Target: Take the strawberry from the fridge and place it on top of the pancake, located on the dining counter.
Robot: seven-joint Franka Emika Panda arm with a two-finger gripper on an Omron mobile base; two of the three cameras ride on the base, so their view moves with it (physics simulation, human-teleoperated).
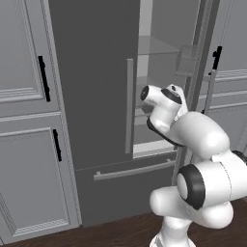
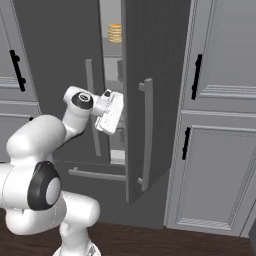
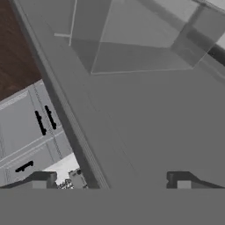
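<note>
The fridge [image 1: 91,72] stands with its left door closed and its right door [image 2: 155,75] swung open. The pale interior and glass shelves [image 1: 157,53] show. My arm reaches into the opening, with the white hand [image 2: 111,111] at mid height between the closed door and the open one. My gripper [image 3: 110,180] is open and holds nothing; its fingertips [image 3: 41,180] stand wide apart and face the inner side of the open door [image 3: 145,123]. The strawberry, the pancake and the dining counter are out of view.
A yellow-golden stack without a plate [image 2: 115,32] sits on an upper fridge shelf. A clear door bin [image 1: 185,60] hangs on the open door's inside. Grey panelled cabinets [image 1: 24,96] [image 2: 220,100] flank the fridge. The floor is dark wood [image 1: 120,231].
</note>
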